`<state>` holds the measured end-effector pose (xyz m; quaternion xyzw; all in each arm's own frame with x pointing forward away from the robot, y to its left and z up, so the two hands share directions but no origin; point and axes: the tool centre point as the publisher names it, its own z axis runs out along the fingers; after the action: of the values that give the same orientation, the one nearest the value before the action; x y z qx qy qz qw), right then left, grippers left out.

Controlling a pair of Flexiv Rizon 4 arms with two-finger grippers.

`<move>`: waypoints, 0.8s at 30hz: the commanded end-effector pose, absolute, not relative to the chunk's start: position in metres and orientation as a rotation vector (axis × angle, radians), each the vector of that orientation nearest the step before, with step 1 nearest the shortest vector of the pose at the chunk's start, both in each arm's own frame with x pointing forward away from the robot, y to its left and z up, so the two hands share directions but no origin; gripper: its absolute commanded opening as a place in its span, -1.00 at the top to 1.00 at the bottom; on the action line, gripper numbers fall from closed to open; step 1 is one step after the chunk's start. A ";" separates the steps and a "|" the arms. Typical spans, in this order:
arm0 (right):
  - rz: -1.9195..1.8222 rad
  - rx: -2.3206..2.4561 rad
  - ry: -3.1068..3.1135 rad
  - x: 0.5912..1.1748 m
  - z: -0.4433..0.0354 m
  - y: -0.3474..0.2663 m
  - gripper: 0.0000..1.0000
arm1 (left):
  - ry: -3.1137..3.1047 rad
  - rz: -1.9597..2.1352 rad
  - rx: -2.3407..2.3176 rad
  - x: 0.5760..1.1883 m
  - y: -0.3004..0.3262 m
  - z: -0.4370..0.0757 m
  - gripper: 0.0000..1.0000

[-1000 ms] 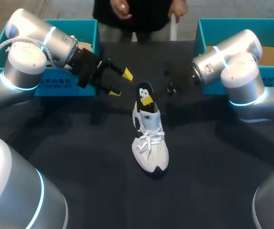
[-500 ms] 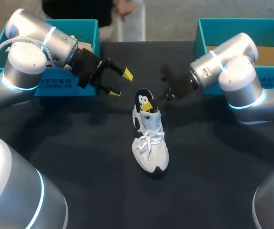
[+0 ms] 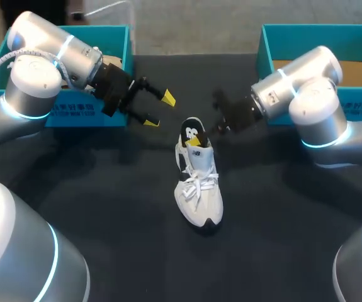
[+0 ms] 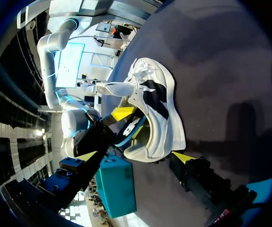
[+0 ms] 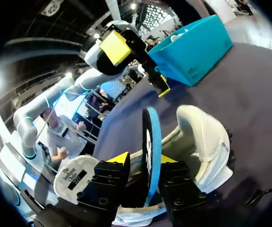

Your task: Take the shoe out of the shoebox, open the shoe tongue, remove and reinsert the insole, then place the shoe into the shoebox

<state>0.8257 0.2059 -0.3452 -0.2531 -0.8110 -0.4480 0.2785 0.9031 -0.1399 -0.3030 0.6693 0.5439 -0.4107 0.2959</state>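
Nearest to us, the white shoe (image 3: 197, 189) lies near the middle of the dark table (image 3: 105, 207), toe towards us and heel away, well apart from both boxes. From its heel opening the dark insole (image 3: 192, 131), blue along its edge, stands up on end with its lower part inside the shoe. Our right gripper (image 3: 195, 139), coming in from the right, is closed on that insole, one yellow tip pressed to each face of it just above the collar. Farther back on the left, our left gripper (image 3: 160, 110) hangs above the table, its fingers spread wide with nothing between them, pointing towards the shoe. Just behind it sits the left teal shoebox (image 3: 73, 114) at the far left, and the right teal shoebox (image 3: 265, 47) sits at the far right behind our right arm.
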 end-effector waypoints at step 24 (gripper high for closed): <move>-1.063 -0.686 -2.249 0.834 -0.352 0.209 1.00 | 1.444 -1.092 1.780 0.904 -0.141 -0.304 -1.00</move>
<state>0.8371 0.2054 -0.3507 -0.2522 -0.8362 -0.3995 0.2785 0.9032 -0.1400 -0.3030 0.6693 0.5438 -0.4107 0.2959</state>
